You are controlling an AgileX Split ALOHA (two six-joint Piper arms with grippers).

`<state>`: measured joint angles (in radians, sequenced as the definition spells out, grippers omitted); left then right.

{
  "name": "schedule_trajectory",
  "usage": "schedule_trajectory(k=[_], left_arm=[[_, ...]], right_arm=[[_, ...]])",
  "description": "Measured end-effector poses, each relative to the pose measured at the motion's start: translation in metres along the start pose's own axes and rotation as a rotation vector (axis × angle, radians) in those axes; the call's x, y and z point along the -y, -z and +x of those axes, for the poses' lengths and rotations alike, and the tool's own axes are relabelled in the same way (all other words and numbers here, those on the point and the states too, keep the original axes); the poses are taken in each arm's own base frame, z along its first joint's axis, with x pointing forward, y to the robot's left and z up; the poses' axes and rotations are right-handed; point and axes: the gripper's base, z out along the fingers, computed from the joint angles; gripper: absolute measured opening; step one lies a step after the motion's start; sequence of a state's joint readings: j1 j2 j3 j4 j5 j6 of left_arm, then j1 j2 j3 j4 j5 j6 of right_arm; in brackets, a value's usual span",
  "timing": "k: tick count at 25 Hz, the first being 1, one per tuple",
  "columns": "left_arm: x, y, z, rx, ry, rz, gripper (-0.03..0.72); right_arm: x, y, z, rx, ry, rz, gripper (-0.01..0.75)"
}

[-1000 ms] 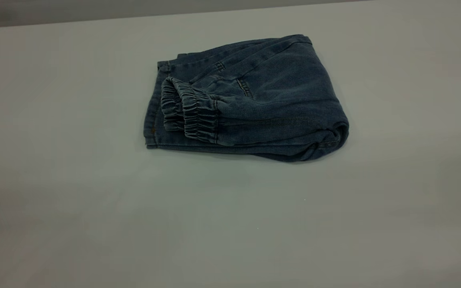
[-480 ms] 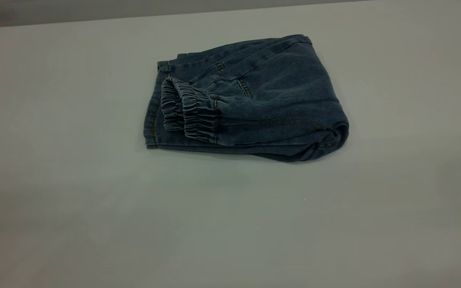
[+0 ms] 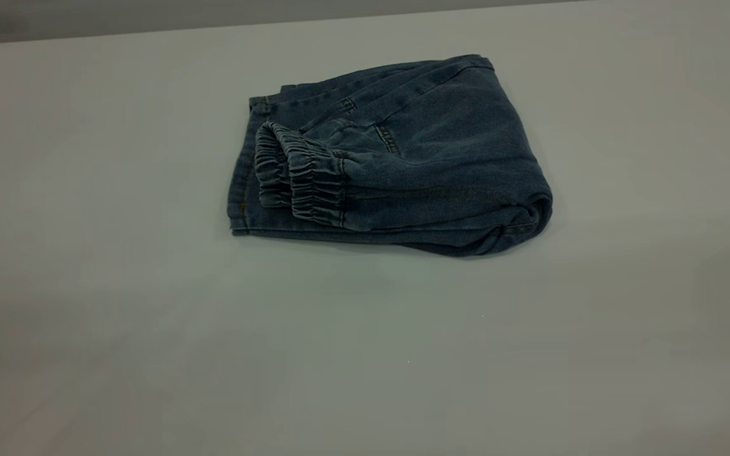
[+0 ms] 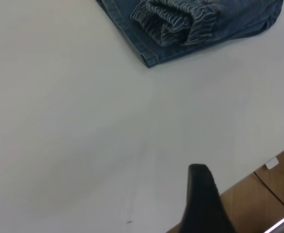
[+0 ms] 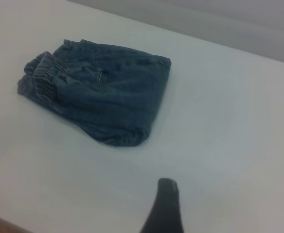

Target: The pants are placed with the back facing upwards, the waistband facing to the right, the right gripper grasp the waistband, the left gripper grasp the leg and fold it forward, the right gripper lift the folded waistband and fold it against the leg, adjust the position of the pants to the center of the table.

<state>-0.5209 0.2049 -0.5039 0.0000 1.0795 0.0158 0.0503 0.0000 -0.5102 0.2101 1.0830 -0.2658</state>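
The pants point(image 3: 390, 158) lie folded on the table point(image 3: 118, 329), elastic waistband point(image 3: 301, 180) on top, well ahead of my left finger point(image 4: 205, 204) and my right finger point(image 5: 165, 206); neither touches denim, and I cannot tell how open either gripper is

The pants point(image 3: 397, 158) are blue denim, faded paler across the broad top panel and darker along the folded edge; the gathered elastic waistband point(image 3: 301, 177) is ribbed grey-blue, with faint tan stitching at the seams. The table point(image 3: 149, 348) is plain pale grey-white. A gripper finger point(image 4: 205, 204) is black
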Motion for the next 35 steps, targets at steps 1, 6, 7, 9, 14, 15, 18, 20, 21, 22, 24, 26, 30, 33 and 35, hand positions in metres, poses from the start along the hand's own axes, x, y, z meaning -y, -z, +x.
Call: schedule_trajectory(k=[1, 6, 7, 9, 14, 15, 18, 20, 21, 22, 24, 26, 30, 33, 35], left_arm=[[0.000, 0.001, 0.001, 0.007, 0.000, 0.000, 0.411], [-0.001, 0.008, 0.005, 0.057, 0.040, -0.054, 0.411], [-0.002, 0.008, 0.005, 0.060, 0.060, -0.079, 0.411], [-0.003, 0.008, 0.005, 0.060, 0.101, -0.132, 0.411], [-0.003, 0.014, 0.009, 0.102, 0.200, -0.272, 0.411], [-0.002, 0.016, 0.011, 0.118, 0.217, -0.301, 0.411], [0.000, 0.021, 0.015, 0.159, 0.256, -0.372, 0.411], [0.002, 0.024, 0.017, 0.181, 0.267, -0.397, 0.411], [0.003, 0.025, 0.018, 0.192, 0.267, -0.402, 0.411], [0.003, 0.025, 0.018, 0.197, 0.266, -0.403, 0.411], [0.003, 0.025, 0.018, 0.195, 0.266, -0.402, 0.411], [0.003, 0.025, 0.018, 0.195, 0.265, -0.400, 0.411], [0.003, 0.025, 0.018, 0.195, 0.264, -0.398, 0.411], [0.003, 0.025, 0.018, 0.195, 0.264, -0.398, 0.411], [0.003, 0.025, 0.018, 0.195, 0.264, -0.398, 0.411]], right_arm=[[0.000, 0.000, 0.000, 0.000, 0.000, 0.000, 0.556], [0.000, 0.000, 0.000, 0.000, 0.000, 0.000, 0.556], [0.000, 0.000, 0.000, 0.000, 0.000, -0.001, 0.556], [0.000, 0.000, 0.000, 0.001, 0.000, -0.003, 0.556], [0.000, 0.000, 0.000, 0.001, -0.001, -0.003, 0.556], [0.000, 0.000, 0.000, 0.001, -0.001, -0.003, 0.556], [0.000, 0.000, 0.000, 0.001, -0.001, -0.003, 0.556], [0.000, 0.000, 0.000, 0.001, -0.001, -0.003, 0.556], [0.000, 0.000, 0.000, 0.001, -0.001, -0.003, 0.556], [0.000, 0.000, 0.000, 0.001, -0.001, -0.003, 0.556], [0.000, 0.000, 0.000, 0.001, -0.001, -0.003, 0.556], [0.000, 0.000, 0.000, 0.001, -0.001, -0.003, 0.556], [0.000, 0.000, 0.000, 0.001, -0.001, -0.003, 0.556], [0.000, 0.000, 0.000, 0.001, -0.001, -0.003, 0.556], [0.000, 0.000, 0.000, 0.001, -0.001, -0.003, 0.556]])
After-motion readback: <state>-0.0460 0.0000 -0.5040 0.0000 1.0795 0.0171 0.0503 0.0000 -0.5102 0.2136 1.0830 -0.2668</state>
